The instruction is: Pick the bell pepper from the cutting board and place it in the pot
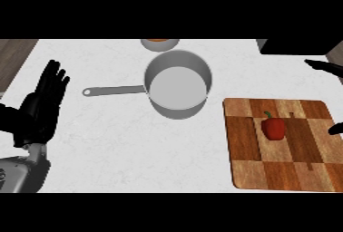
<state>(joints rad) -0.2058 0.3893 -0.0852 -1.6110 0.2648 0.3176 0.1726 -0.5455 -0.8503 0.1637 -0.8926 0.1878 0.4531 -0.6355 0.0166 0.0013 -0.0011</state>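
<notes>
Red bell pepper [273,128] sits upright on checkered wooden cutting board [281,172], at 4 o'clock from grey metal pot [178,84]; long handle points to 9. Orange-filled bowl [159,43] at 12 of pot. White speckled counter [134,149]. Left hand [44,104] open, empty, fingers up. Right hand [328,67] barely visible; state unclear.

White speckled counter [114,145] carries everything. Grey pot [178,86] sits near middle, long handle pointing toward left. Small bowl [159,44] with orange inside at far edge, just beyond pot, partly cut off. Wooden cutting board [281,167], patchwork of light and dark blocks, lies at right, apart from pot. Dark wood strip at counter's left corner.
</notes>
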